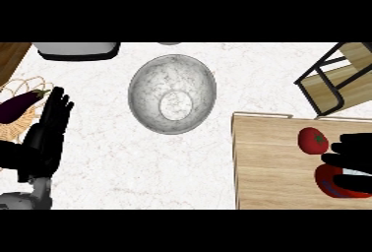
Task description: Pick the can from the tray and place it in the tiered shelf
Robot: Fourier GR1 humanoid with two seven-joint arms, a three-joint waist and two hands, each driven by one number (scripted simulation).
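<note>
Can (326, 183) is at the near end of the tray (276, 167), and the right hand (352, 158) holds its open fingers over it, so the grab isn't done yet. Next it likely needs a grasp, then a lift, past the tomato (313, 140), up to the tiered shelf (325, 86) at the far side of the bench (109, 162).

Bright, even light covers the white table (109, 167). The grey bowl (172, 93) is softly shaded, with a faint shadow along its near rim. The left hand (51, 128) and right hand (352, 156) show as flat black shapes.
</note>
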